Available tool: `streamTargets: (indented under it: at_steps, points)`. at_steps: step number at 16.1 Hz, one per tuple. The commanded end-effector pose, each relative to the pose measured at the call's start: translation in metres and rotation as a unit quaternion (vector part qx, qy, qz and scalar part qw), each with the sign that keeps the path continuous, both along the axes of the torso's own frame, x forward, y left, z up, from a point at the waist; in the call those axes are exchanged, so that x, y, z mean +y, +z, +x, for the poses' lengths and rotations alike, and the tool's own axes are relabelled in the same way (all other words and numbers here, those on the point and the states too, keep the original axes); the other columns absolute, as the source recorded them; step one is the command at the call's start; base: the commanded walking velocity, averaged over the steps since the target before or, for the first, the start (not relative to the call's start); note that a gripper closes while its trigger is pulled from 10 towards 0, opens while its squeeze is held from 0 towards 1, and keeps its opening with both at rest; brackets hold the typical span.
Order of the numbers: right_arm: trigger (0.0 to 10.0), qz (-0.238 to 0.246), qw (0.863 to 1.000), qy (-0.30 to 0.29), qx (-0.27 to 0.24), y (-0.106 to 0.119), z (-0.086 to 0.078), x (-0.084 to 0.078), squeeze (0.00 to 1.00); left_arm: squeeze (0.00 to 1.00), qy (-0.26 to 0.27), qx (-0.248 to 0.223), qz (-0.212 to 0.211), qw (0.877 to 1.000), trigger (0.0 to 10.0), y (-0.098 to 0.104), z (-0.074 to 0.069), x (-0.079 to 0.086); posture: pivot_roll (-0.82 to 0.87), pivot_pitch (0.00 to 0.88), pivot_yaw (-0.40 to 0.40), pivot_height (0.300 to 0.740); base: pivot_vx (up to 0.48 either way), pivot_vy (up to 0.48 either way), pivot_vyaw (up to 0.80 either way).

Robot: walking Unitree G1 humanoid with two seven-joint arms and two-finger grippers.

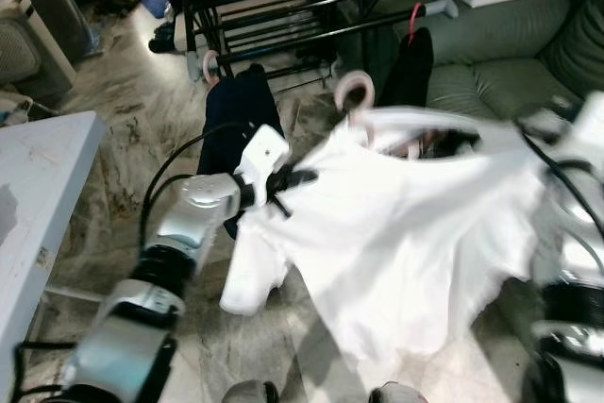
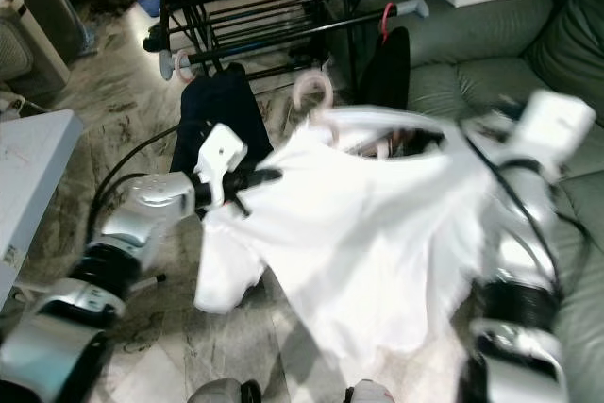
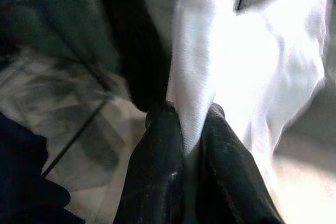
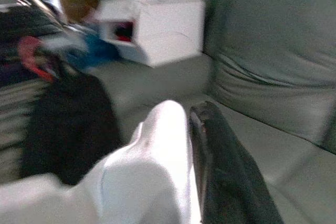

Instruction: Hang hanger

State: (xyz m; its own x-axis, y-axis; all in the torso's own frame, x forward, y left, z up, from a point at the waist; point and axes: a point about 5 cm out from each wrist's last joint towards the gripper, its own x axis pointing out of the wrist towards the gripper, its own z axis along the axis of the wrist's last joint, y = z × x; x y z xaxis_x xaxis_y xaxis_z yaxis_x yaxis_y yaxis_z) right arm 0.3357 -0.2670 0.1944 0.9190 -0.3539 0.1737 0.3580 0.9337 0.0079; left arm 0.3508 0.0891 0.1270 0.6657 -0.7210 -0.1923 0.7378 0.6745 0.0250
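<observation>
The pink hanger [image 1: 357, 93] is riding inside a white T-shirt [image 1: 406, 233], its hook poking up just below the black drying rack [image 1: 283, 7]. Left gripper [image 1: 300, 178] and right gripper [image 4: 190, 124] are each pinching a shoulder, stretching it crosswise, so it needs lifting up and forward.

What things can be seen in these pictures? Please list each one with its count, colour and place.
shirt: one, white, on a hanger, held up between both grippers
hanger: one, pale pink hook, above the shirt's collar
drying rack: one, black, behind the shirt
dark clothes: two pieces, navy and black, hanging on the rack
sofa: one, grey-green, on the robot's right
table: one, white, on the robot's left
box: one, white, beyond the sofa
floor: marbled grey-brown
left gripper: black, shut on the shirt
right gripper: black, shut on the shirt
</observation>
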Motion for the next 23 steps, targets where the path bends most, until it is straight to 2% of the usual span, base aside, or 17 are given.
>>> streamTargets:
  at_steps: [1, 3, 5, 6, 7, 8, 10, 12, 13, 14, 15, 17, 18, 19, 20, 22, 23]
  points:
    - [0.0, -0.015, 0.998, 0.049, -0.03, 0.015, 0.007, 0.025, 0.0, 0.0, 0.073, -0.01, -0.034, 0.997, 10.0, 0.009, 0.01, 0.011, -0.05, 0.013, 0.081, 0.74, 0.0, 0.0, 0.0]
    - [0.0, -0.024, 0.984, 0.164, -0.061, 0.025, 0.016, 0.078, 0.0, 0.0, 0.147, -0.005, -0.051, 0.988, 10.0, 0.001, 0.013, -0.001, -0.05, 0.008, 0.077, 0.74, 0.0, 0.0, 0.0]
    - [0.0, -0.022, 0.969, 0.241, -0.055, 0.021, 0.014, 0.105, 0.0, 0.0, 0.182, 0.01, -0.07, 0.981, 10.0, -0.003, 0.015, -0.006, -0.05, 0.0, 0.074, 0.74, 0.0, 0.0, 0.0]
    - [0.0, -0.036, 0.958, 0.285, -0.022, 0.006, 0.009, 0.118, 0.0, 0.0, 0.213, 0.021, -0.086, 0.973, 10.0, -0.004, 0.018, -0.006, -0.05, 0.0, 0.076, 0.74, 0.0, 0.0, 0.0]
    - [0.0, -0.034, 0.954, 0.296, -0.013, 0.002, 0.008, 0.12, 0.0, 0.0, 0.227, 0.023, -0.089, 0.97, 10.0, -0.004, 0.02, -0.005, -0.05, 0.0, 0.077, 0.74, 0.0, 0.0, 0.0]
    - [0.0, -0.041, 0.938, 0.342, 0.041, -0.019, 0.001, 0.128, 0.0, 0.0, 0.258, 0.036, -0.111, 0.959, 10.0, -0.003, 0.024, -0.002, -0.06, 0.0, 0.08, 0.74, 0.0, 0.0, 0.0]
    - [0.0, -0.113, 0.892, 0.412, 0.15, -0.064, -0.023, 0.133, 0.0, 0.0, 0.265, 0.033, -0.118, 0.957, 10.0, 0.002, 0.027, -0.004, -0.06, 0.0, 0.08, 0.74, 0.0, 0.0, 0.0]
    - [0.0, -0.178, 0.865, 0.434, 0.178, -0.078, -0.034, 0.132, 0.0, 0.0, 0.26, 0.029, -0.118, 0.958, 10.0, 0.004, 0.028, -0.006, -0.06, 0.0, 0.084, 0.74, 0.0, 0.0, 0.0]
    - [0.0, -0.261, 0.844, 0.421, 0.208, -0.093, -0.038, 0.126, 0.0, 0.0, 0.231, 0.011, -0.087, 0.969, 10.0, 0.004, 0.026, -0.012, -0.06, 0.0, 0.085, 0.74, 0.0, 0.0, 0.0]
    - [0.0, -0.265, 0.84, 0.422, 0.215, -0.096, -0.04, 0.125, 0.0, 0.0, 0.225, 0.0, -0.072, 0.972, 10.0, 0.004, 0.025, -0.013, -0.06, 0.0, 0.085, 0.74, 0.0, 0.0, 0.0]
    - [0.0, -0.255, 0.836, 0.438, 0.211, -0.096, -0.043, 0.132, 0.0, 0.0, 0.227, 0.008, -0.087, 0.97, 10.0, 0.006, 0.026, -0.016, -0.06, 0.0, 0.085, 0.74, 0.0, 0.0, 0.0]
    - [0.0, -0.298, 0.803, 0.473, 0.208, -0.103, -0.052, 0.148, 0.0, 0.0, 0.217, 0.01, -0.107, 0.97, 10.0, 0.013, 0.026, -0.026, -0.06, 0.0, 0.085, 0.74, 0.0, 0.0, 0.0]
    - [0.0, -0.284, 0.811, 0.472, 0.198, -0.101, -0.051, 0.155, 0.0, 0.0, 0.206, 0.01, -0.117, 0.971, 10.0, 0.016, 0.024, -0.034, -0.06, 0.0, 0.085, 0.74, 0.0, 0.0, 0.0]
    - [0.0, -0.256, 0.828, 0.467, 0.176, -0.095, -0.049, 0.166, 0.0, 0.0, 0.188, 0.01, -0.131, 0.973, 10.0, 0.02, 0.021, -0.044, -0.05, 0.0, 0.085, 0.74, 0.0, 0.0, 0.0]
    - [0.0, -0.245, 0.834, 0.467, 0.166, -0.093, -0.048, 0.171, 0.0, 0.0, 0.18, 0.009, -0.138, 0.974, 10.0, 0.021, 0.019, -0.049, -0.05, 0.0, 0.085, 0.74, 0.0, 0.0, 0.0]
    - [0.0, -0.202, 0.843, 0.482, 0.128, -0.082, -0.048, 0.201, 0.0, 0.0, 0.138, 0.014, -0.14, 0.98, 10.0, 0.019, 0.008, -0.069, -0.05, 0.0, 0.09, 0.74, 0.0, 0.0, 0.0]
    - [0.0, -0.214, 0.851, 0.463, 0.122, -0.079, -0.043, 0.201, 0.0, 0.0, 0.119, 0.012, -0.136, 0.983, 10.0, 0.017, 0.004, -0.075, -0.05, 0.0, 0.09, 0.74, 0.0, 0.0, 0.0]
